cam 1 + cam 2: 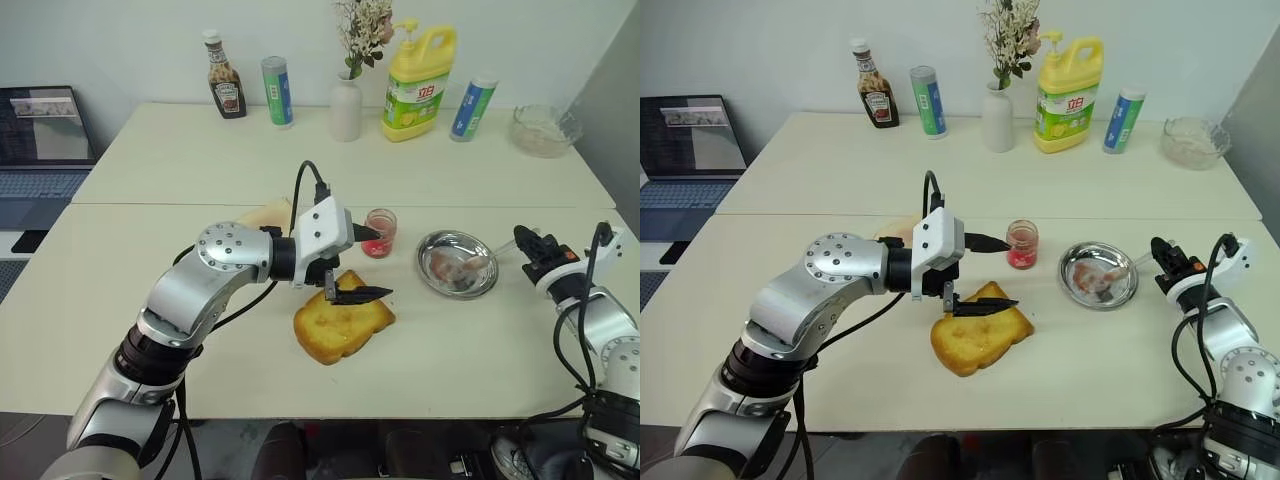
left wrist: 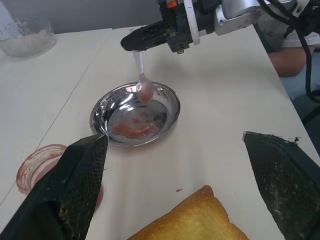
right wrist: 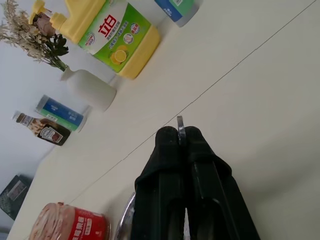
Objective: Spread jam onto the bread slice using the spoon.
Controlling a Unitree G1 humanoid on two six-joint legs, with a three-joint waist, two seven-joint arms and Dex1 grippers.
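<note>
The golden bread slice (image 1: 343, 322) lies on the table near the front. My left gripper (image 1: 383, 264) hangs open well above its far edge, one fingertip close by the jam jar (image 1: 380, 232), with nothing between its fingers (image 2: 75, 185). To the right, my right gripper (image 1: 522, 240) is shut on the handle of the silver spoon (image 1: 480, 263). The spoon's bowl (image 2: 143, 90), smeared pink, is over the round steel dish (image 1: 430, 245), which holds pink-red smears. In the right wrist view the handle's tip (image 3: 180, 122) pokes out between the shut fingers.
Along the table's far edge stand a ketchup bottle (image 1: 226, 88), a green-blue tube (image 1: 277, 91), a white vase (image 1: 346, 105), a yellow detergent bottle (image 1: 418, 85), another tube (image 1: 472, 105) and a glass bowl (image 1: 543, 130). A laptop (image 1: 40, 150) sits far left. A paler slice (image 1: 265, 213) lies behind my left arm.
</note>
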